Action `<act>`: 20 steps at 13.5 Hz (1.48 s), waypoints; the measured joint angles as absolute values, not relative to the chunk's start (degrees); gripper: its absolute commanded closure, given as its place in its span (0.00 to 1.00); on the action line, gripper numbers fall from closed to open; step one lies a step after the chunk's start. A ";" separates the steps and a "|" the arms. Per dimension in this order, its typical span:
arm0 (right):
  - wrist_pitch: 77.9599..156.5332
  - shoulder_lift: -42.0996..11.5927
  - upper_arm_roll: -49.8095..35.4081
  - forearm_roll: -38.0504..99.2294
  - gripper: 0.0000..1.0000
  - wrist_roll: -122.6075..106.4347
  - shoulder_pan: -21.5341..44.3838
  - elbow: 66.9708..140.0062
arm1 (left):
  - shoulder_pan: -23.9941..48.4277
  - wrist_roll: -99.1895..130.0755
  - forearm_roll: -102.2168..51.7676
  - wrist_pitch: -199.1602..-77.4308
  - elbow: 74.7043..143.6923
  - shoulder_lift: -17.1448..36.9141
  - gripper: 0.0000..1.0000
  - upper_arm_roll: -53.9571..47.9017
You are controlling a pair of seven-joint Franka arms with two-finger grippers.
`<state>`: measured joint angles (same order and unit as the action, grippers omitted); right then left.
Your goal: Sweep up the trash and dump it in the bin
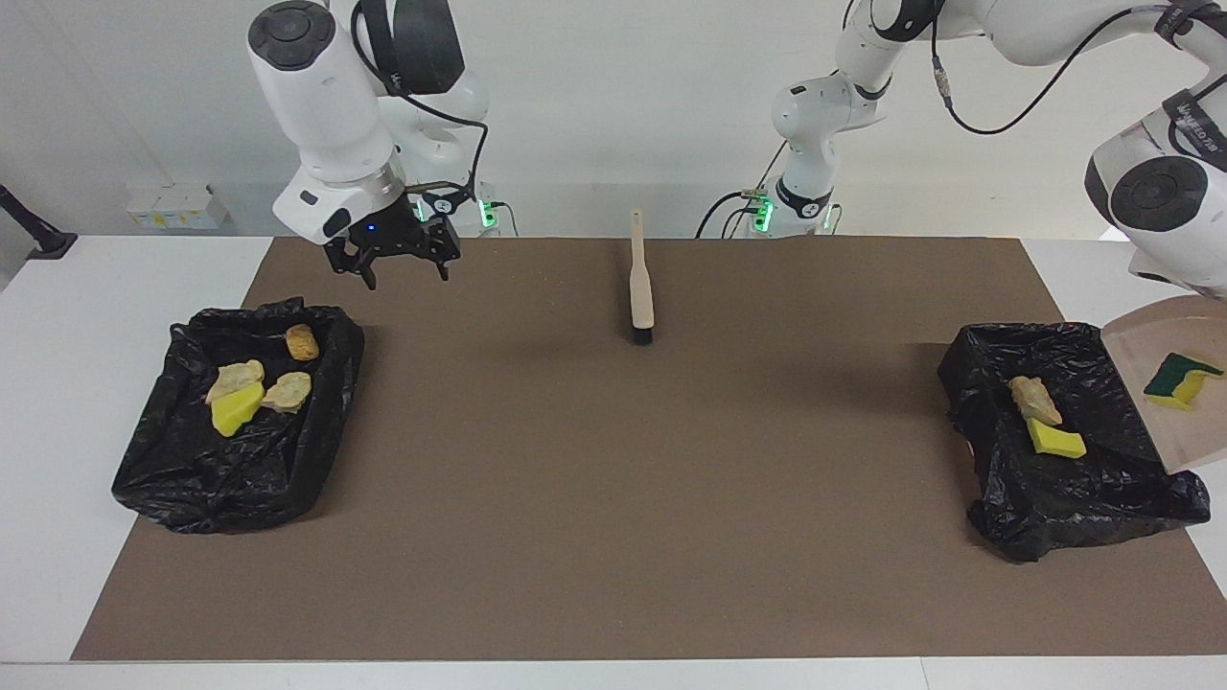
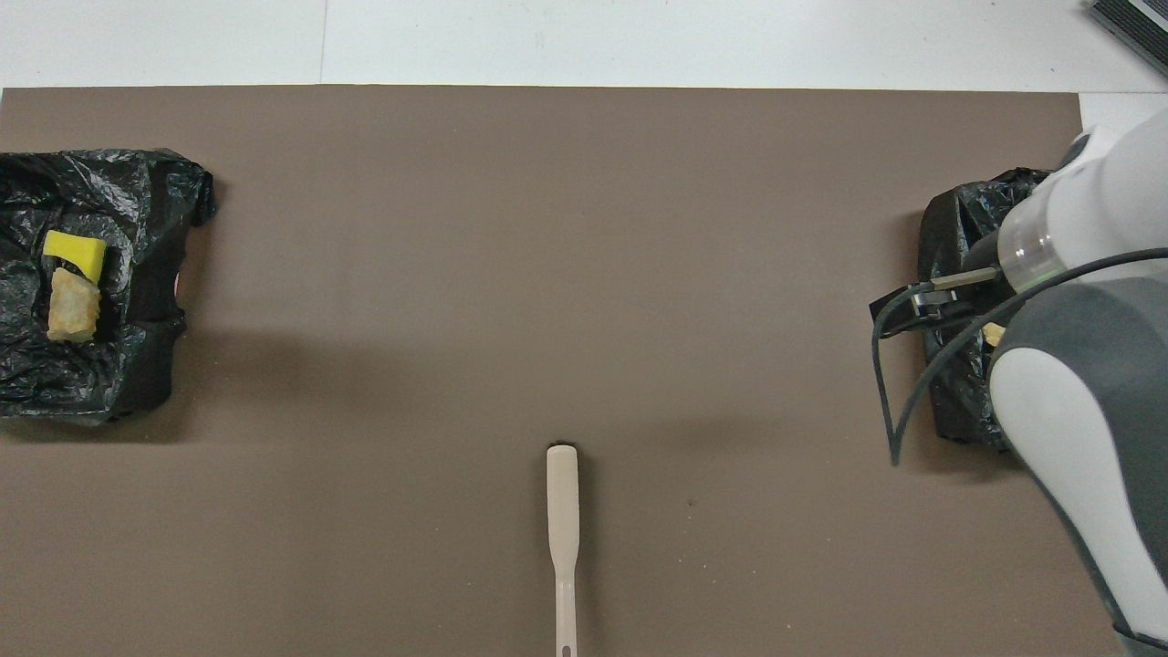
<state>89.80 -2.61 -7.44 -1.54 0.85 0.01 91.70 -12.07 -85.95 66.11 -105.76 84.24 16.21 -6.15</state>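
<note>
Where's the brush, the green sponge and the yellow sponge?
Beige brush (image 1: pixel 640 287), facing view, handle middle.
Green-and-yellow sponge (image 1: pixel 1181 379), facing view, green top.
Bright yellow sponge piece (image 2: pixel 75 254), overhead view, far left.

Bright, even overhead light; soft shadows on the mat (image 1: pixel 613 460); sharp focus.

The right gripper (image 1: pixel 395 259) hangs open and empty over the brown mat (image 1: pixel 613 537), near the black-lined bin (image 1: pixel 163 479) at the right arm's end. In that bin lie four scraps (image 1: pixel 251 385) — one yellow, three tan. The brush (image 1: pixel 640 287) lies alone mid-mat. At the left arm's end, a tilted dustpan (image 1: pixel 1184 422) with a green-and-yellow sponge (image 1: pixel 1181 378) on it sits above the other bin (image 1: pixel 1016 527); its handle runs out of frame — the left gripper apparently holds it. A tan lump (image 1: pixel 1035 398) and yellow sponge (image 1: pixel 1055 440) lie inside this bin.
</note>
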 measured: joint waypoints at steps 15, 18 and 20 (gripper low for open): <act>88.86 1.20 -1.02 -1.96 0.00 0.46 -0.66 92.55 | -1.93 -65.14 75.19 -98.78 93.15 11.87 1.00 -6.75; 88.85 1.46 -1.07 -1.95 0.00 0.56 -0.65 93.10 | 1.65 -65.14 61.35 -95.06 90.97 12.59 1.00 -6.87; 88.85 1.73 -1.08 -1.94 0.00 0.93 -0.65 93.46 | 4.23 -64.46 53.03 -93.82 89.91 13.41 1.00 -6.90</act>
<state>88.85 1.73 -1.08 -1.94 0.93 -0.65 93.46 4.23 -64.46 53.03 -93.82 89.91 13.41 -6.90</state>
